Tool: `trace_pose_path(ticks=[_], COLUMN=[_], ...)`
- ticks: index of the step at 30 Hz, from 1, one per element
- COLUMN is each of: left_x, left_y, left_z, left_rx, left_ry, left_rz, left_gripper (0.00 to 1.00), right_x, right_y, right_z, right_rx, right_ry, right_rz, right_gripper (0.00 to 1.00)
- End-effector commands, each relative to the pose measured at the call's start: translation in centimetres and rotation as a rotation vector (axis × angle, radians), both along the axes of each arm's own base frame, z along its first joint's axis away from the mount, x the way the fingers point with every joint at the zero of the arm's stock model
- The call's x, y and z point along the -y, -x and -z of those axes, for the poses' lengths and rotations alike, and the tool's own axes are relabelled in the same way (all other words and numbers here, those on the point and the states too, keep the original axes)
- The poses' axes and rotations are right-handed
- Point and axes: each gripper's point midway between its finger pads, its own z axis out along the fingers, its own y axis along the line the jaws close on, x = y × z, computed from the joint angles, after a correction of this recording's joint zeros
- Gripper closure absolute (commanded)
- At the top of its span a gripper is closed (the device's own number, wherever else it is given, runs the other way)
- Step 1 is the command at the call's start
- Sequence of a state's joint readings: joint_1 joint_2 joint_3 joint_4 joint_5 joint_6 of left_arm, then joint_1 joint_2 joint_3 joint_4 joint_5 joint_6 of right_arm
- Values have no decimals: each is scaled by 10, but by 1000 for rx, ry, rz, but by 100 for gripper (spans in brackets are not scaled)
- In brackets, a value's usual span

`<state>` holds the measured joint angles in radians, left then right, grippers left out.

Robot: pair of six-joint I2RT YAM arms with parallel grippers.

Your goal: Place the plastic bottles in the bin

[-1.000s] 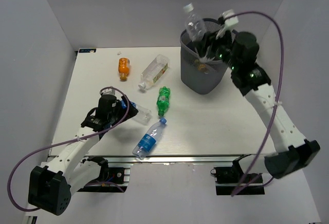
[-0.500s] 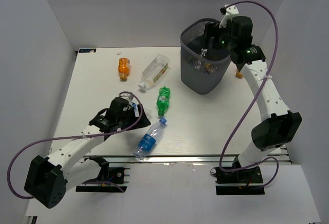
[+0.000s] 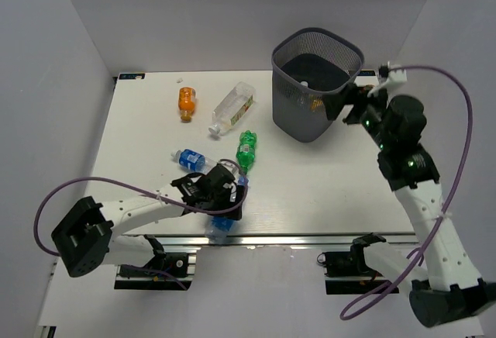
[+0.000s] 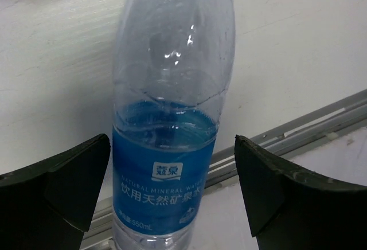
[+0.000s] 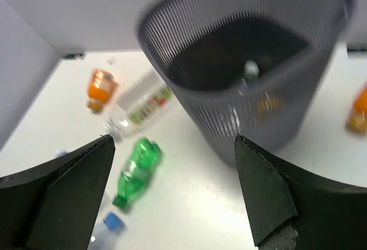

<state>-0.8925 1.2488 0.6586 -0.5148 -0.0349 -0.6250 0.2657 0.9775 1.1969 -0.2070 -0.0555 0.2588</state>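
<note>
Several plastic bottles lie on the white table. An orange one, a squarish clear one and a green one are mid-table, and a blue-labelled one lies left of the green. My left gripper stands open, straddling another blue-labelled bottle at the front edge without touching it. The dark mesh bin stands at the back right with a bottle's cap showing inside. My right gripper hangs open and empty beside the bin's right wall.
Another orange bottle lies on the table right of the bin. The metal front rail runs just beyond the bottle under my left gripper. White walls enclose the table on the left, back and right.
My right gripper opened over the bin, the clear bottle it held is gone from it, and it drew back to the bin's right side. My left arm swung right over the front-edge bottle.
</note>
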Motion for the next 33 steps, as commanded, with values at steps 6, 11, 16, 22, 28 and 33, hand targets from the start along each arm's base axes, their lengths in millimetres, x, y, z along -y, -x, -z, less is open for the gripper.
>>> trace_pose_path(ticks=[6,11,16,22,28,33], left_x=[17,31,53,63,76,107], left_y=[-18,-20,-29,-55,-122,-183], left_z=[-15,-46,-98,-176,-291,-379], left_rx=[129,205,293,473,777,945], left_ry=[-78,-45,46,154,162,253], left_rz=[-17,9,31,-23,-223,-255], left_gripper=[22,51,62,63,55,59], right_x=[63,93,106,127,120,117], right_y=[17,30,43,52,47,48], right_z=[94,153,182,194,197,201], right_rx=[-132,-327,-353,-360,-344,-355], right_ry=[-118,-44,-33,-19,-39,-42], right_rz=[376,563,613,709,659,643], right_gripper=[11,11,11,11,11,11])
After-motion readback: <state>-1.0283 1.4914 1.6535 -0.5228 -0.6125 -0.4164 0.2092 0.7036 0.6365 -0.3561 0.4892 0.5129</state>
